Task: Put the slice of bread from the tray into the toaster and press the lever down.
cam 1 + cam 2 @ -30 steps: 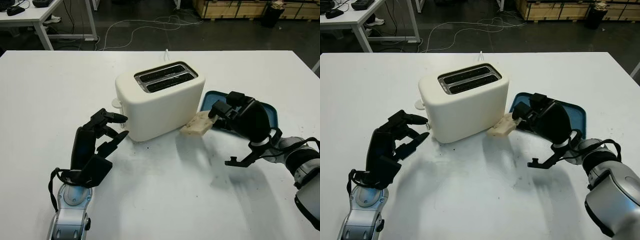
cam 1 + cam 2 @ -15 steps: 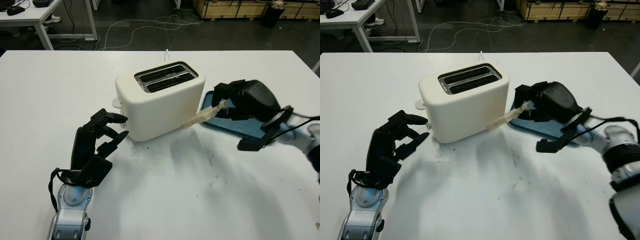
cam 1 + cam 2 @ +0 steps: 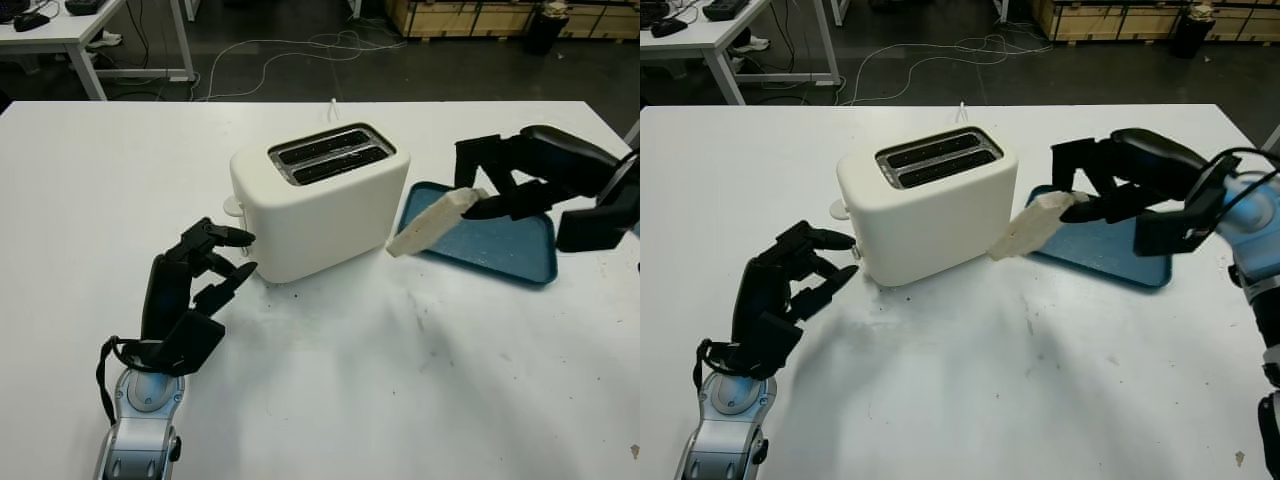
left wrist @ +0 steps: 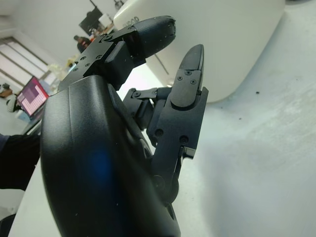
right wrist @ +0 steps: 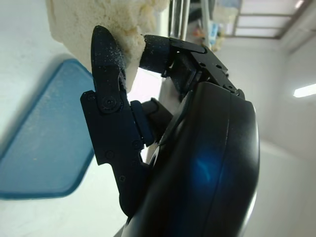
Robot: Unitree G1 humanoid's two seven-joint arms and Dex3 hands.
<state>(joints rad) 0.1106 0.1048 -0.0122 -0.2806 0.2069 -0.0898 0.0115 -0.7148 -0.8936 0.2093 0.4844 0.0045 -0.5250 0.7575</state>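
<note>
The left hand [image 3: 195, 285] sits near the front edge of the table [image 3: 330, 400], toward its left side, with curled fingers grasping nothing, just beside the toaster's lever end; the lever [image 3: 233, 206] itself looks like a small pale tab on that end face, close to the fingertips but apart from them; this hand is well placed for the later press and need not shift yet.

Further back, the toaster [image 3: 318, 200] stands about mid-table, turned a little askew, so its two slots [image 3: 330, 155] run at a slant rather than square to the table's edges; both slots look empty.

On the right, the right hand [image 3: 520, 180] is clenched on the bread [image 3: 430, 222], pinching one end between fingers [image 5: 106, 94] and thumb; the slice hangs tilted, its free end drooping toward the toaster's side wall, over the near-left corner of the blue tray [image 3: 500, 245] and clear of it.

To do this step well, the slice likely needs lifting above the toaster's top, since its low end sits below the rim; then the wrist should turn so the slice stands on edge and lines up with the slanted slot; the grip is at one end only, so swinging fast may make the bread sag or tear; lower the free end in first, then let go.
</note>
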